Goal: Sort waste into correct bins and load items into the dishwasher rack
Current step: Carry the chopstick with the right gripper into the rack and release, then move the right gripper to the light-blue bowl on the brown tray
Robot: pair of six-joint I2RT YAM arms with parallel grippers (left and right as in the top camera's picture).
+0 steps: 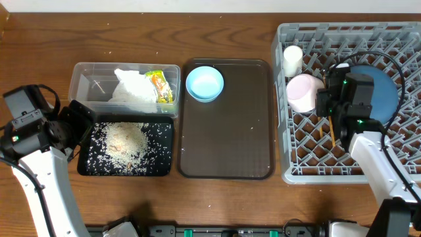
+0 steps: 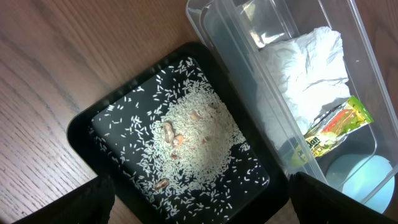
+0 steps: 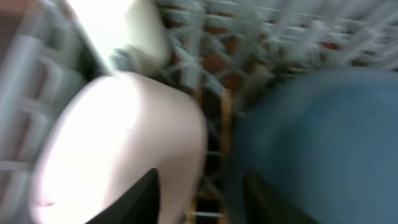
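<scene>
1. Nearest you on the left, the left gripper (image 1: 84, 124) hangs over the black tray (image 1: 82, 164) of rice (image 1: 125, 141). Its fingers (image 2: 93, 200) are spread wide and hold nothing.
2. On the right, the right gripper (image 3: 200, 202) sits over the dishwasher rack (image 1: 342, 27), above the gap between the white bowl (image 1: 302, 92) and the dark-blue plate (image 1: 385, 95). The chopsticks (image 3: 222, 124) lie in that gap. Its fingers (image 3: 142, 198) stand apart, and as far as the blurred wrist view shows they are empty.
3. Further out, the clear tub (image 1: 89, 79) holds the napkin (image 1: 131, 89) and the wrapper (image 1: 161, 85), so the waste looks sorted.
4. Furthest out is the light-blue bowl (image 1: 204, 83), upright in the far left corner of the brown serving tray (image 1: 227, 131). It is the only item not yet racked.
5. The bowl lies well to the left of the right gripper, across the tray, and to the right of and beyond the left gripper. Neither arm is clearly nearer.
6. Since the rack is on the right, you would probably use the right arm. The bowl is round with no long axis, so pinch the rim on its right side.
</scene>
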